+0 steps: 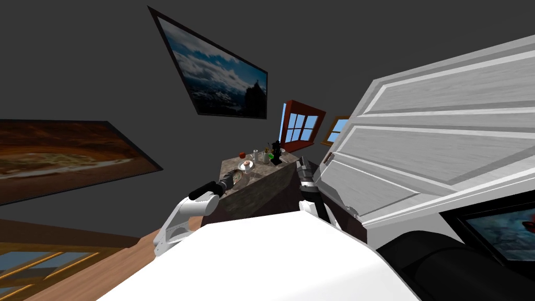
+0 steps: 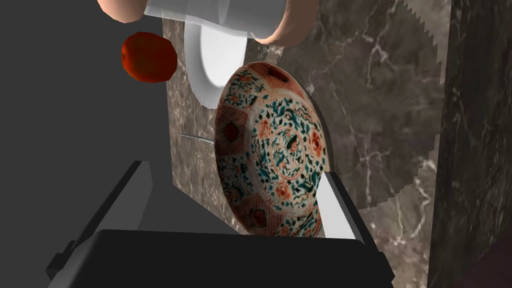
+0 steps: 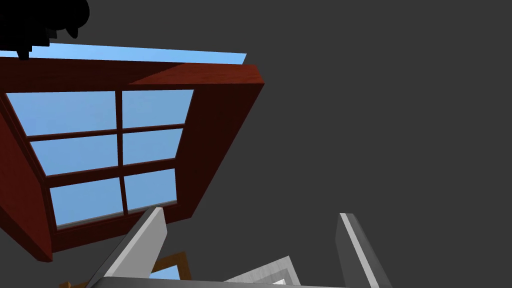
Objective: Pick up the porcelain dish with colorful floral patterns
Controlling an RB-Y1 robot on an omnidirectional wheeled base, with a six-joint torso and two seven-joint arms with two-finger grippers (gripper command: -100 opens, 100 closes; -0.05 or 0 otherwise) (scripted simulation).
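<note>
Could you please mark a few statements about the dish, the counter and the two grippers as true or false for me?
1. The patterned dish rests on a marble counter. True.
2. The left gripper is shut on the dish. False: its fingers are open, one on either side of the dish.
3. A red apple sits beyond the dish. True.
4. The right gripper holds the apple. False: it is open and empty.
</note>
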